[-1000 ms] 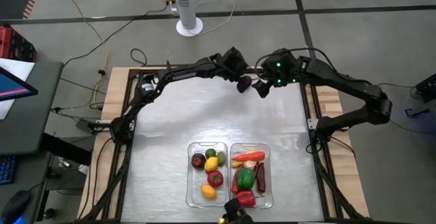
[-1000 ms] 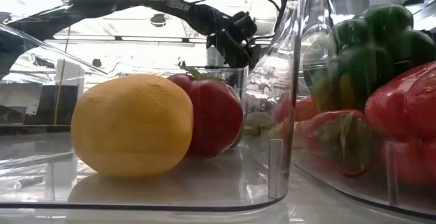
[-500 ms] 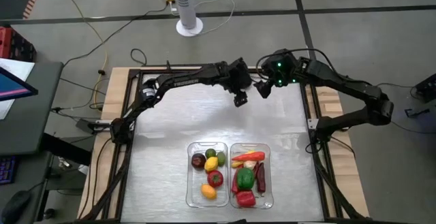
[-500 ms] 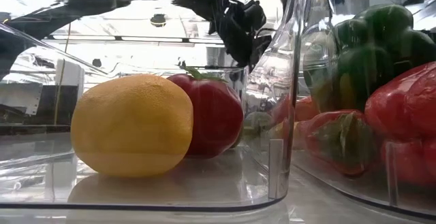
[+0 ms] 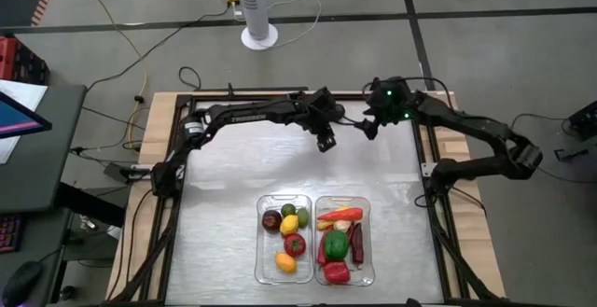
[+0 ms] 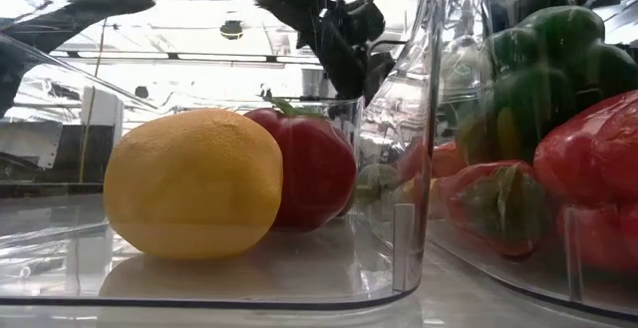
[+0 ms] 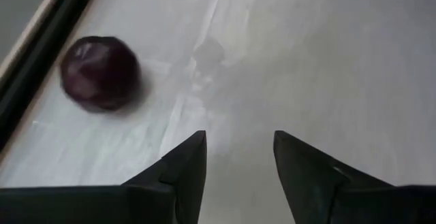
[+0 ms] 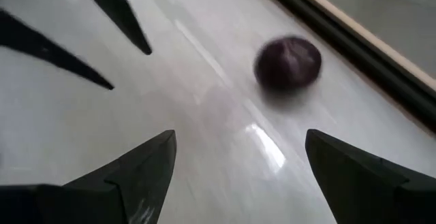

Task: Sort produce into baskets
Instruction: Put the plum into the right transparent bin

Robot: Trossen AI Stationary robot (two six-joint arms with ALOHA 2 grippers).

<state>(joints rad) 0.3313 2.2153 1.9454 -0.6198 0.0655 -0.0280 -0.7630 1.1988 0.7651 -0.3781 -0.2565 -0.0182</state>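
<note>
A dark purple round piece (image 7: 100, 72) lies loose on the bare table near its far edge and also shows in the right wrist view (image 8: 287, 62). In the high view the arms hide it. My left gripper (image 5: 324, 141) is open and empty above the table, beside the piece. My right gripper (image 5: 370, 128) is wide open and empty, facing the piece and the left gripper's fingers (image 8: 112, 6). Two clear tubs stand side by side at the near edge. The left tub (image 5: 262, 251) holds round fruits. The right tub (image 5: 369, 251) holds carrot, chillies and peppers.
In the low view a yellow fruit (image 6: 194, 183) and a red one (image 6: 317, 168) sit in the left tub, with a green pepper (image 6: 543, 69) and red pepper (image 6: 598, 159) in the right tub. Bare table lies between the tubs and the grippers. A dark frame rail (image 7: 48, 40) runs along the far edge.
My left gripper has moved from the far edge toward the near edge, staying at about the same height over the table's far half. My right gripper has moved lower. The tubs and their contents have stayed still.
</note>
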